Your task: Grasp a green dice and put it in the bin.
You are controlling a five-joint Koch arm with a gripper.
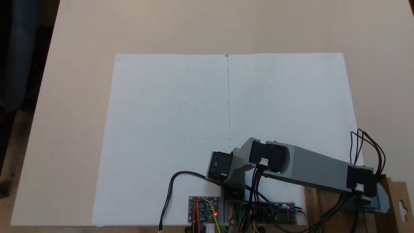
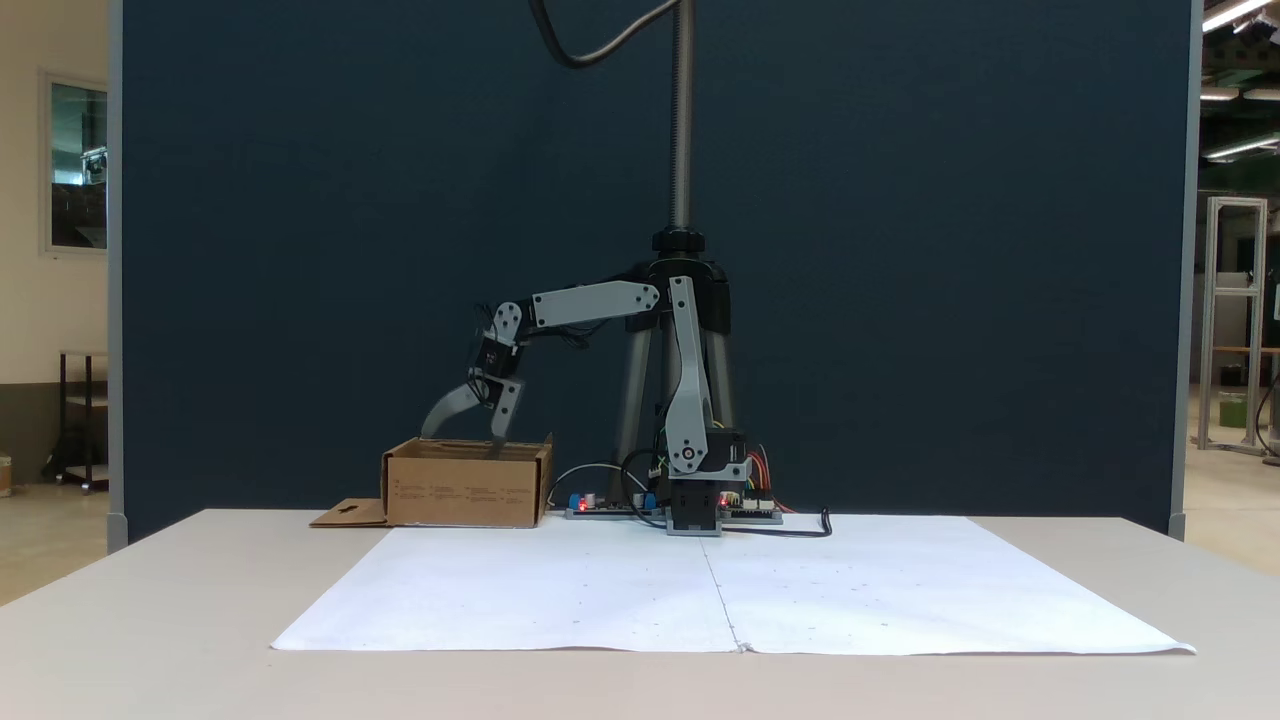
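**Gripper parted over the bin, dice not visible**

The bin (image 2: 465,484) is a low brown cardboard box with short walls. A flap lies flat on the table (image 2: 150,600) at its left in the front fixed view, and the flap carries a keyhole-shaped cutout, which is clearer in the fixed view from above (image 1: 401,207).

The front fixed view shows the whole arm (image 2: 685,370) in profile: upright from its base, then reaching left, with the gripper (image 2: 462,438) hanging down over the bin. From above, the forearm covers most of the gripper, and a large part of the bin (image 1: 393,194) appears at the lower right edge. That view shows instead the white paper (image 1: 226,129) with its centre seam and the circuit boards (image 1: 203,210) near the base.

The fingers (image 2: 450,405) stand moderately apart, tips at or just inside the bin's rim. I cannot tell where the dice is; nothing green appears between the fingers, and the bin's walls hide its inside.
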